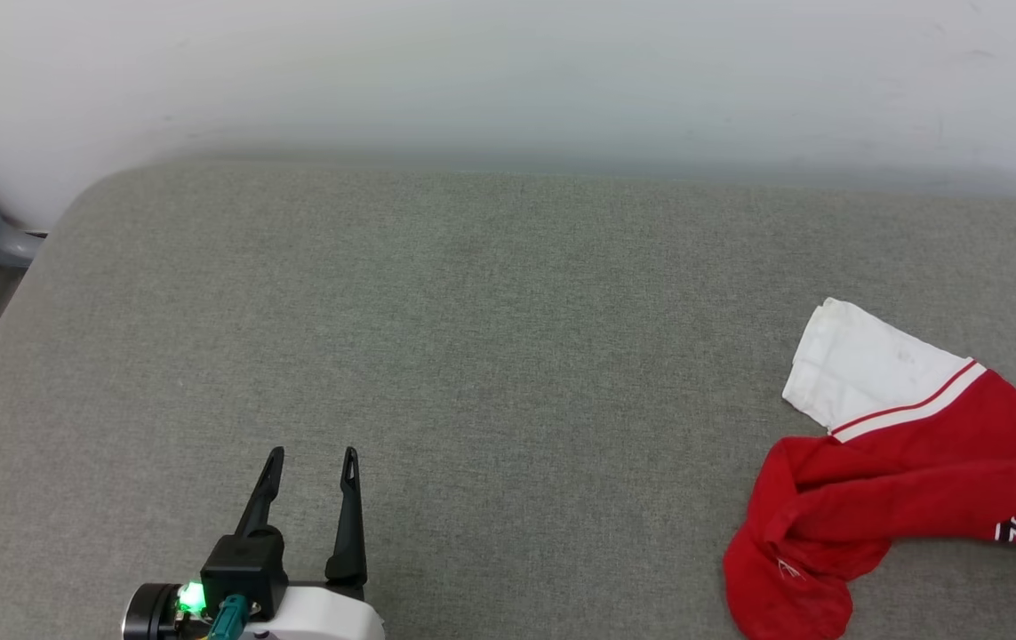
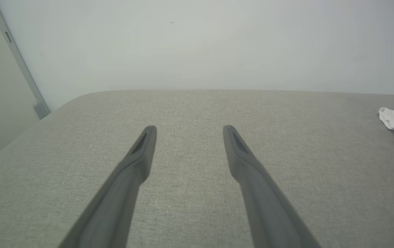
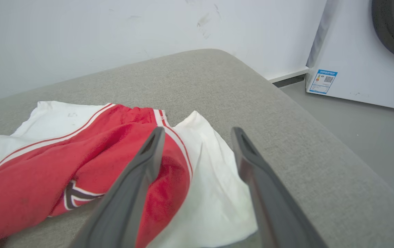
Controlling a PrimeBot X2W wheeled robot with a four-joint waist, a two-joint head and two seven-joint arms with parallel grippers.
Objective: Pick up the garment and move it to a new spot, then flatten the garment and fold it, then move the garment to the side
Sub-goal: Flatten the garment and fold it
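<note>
Toward the right edge of the grey upholstered surface [image 1: 508, 356], the red T-shirt [image 1: 916, 471] lay crumpled and unfolded. One white sleeve [image 1: 863, 369] was spread flat toward the back wall [image 1: 508, 71], and the red body was bunched in ridges nearer the front edge. Part of the shirt ran past the right border of the head view.

Near the front edge, left of centre, the left gripper [image 1: 312, 458] hovered with its two dark fingers spread apart and nothing between them. It stood well apart from the T-shirt. In the left wrist view, the sleeve was visible only at the far right.

In the right wrist view, the right gripper [image 3: 197, 130] was positioned over the T-shirt with its fingers apart and gripping nothing. A second white sleeve [image 3: 214, 179] lay beneath the gap. There was no contact between fingers and fabric.

Beyond the surface's right edge, a white washing machine [image 3: 355, 51] stood on the grey floor [image 3: 372, 131].
</note>
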